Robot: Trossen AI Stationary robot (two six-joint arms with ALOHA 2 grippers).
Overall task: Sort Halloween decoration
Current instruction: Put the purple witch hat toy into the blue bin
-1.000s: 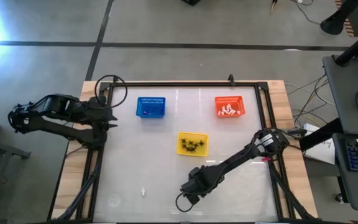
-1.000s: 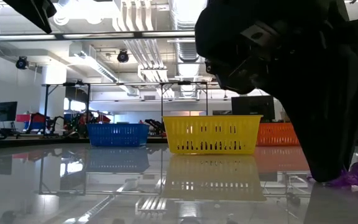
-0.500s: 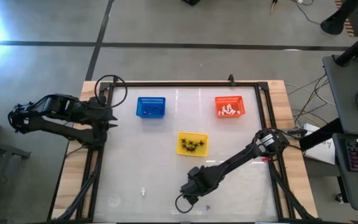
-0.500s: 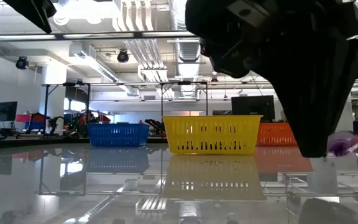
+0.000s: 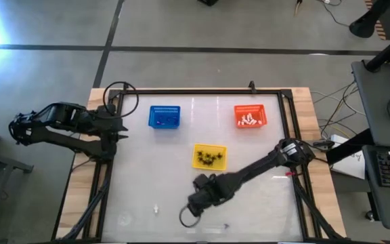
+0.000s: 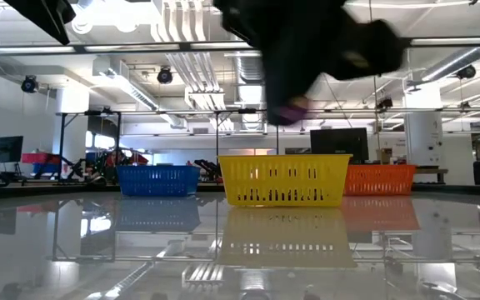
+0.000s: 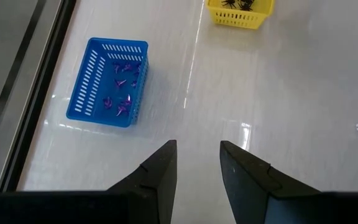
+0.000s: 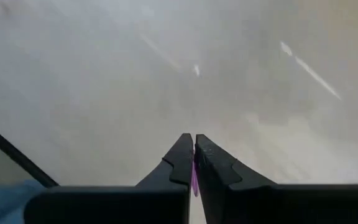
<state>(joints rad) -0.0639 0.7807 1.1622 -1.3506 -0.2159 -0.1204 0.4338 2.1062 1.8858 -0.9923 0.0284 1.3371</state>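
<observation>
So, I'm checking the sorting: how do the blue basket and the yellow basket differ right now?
The blue basket holds purple trinkets; the yellow basket holds black spider-like ones. In the high view the blue basket sits nearer the table's far edge on the left arm's side, the yellow basket nearer the middle. Both are small, rectangular, slotted and upright.

Three slotted baskets are seen on the glossy pale table (image 5: 154, 169): a blue one (image 5: 164, 116) with purple trinkets (image 7: 122, 87), a yellow one (image 5: 210, 156) with black trinkets (image 5: 208, 158), and an orange one (image 5: 250, 116) with white trinkets (image 5: 249, 121). A purple piece (image 8: 193, 177) is seen between the dark fingers of the right gripper (image 8: 193, 163). Both arms are black, and the table's border is of light wood with a black frame.
</observation>
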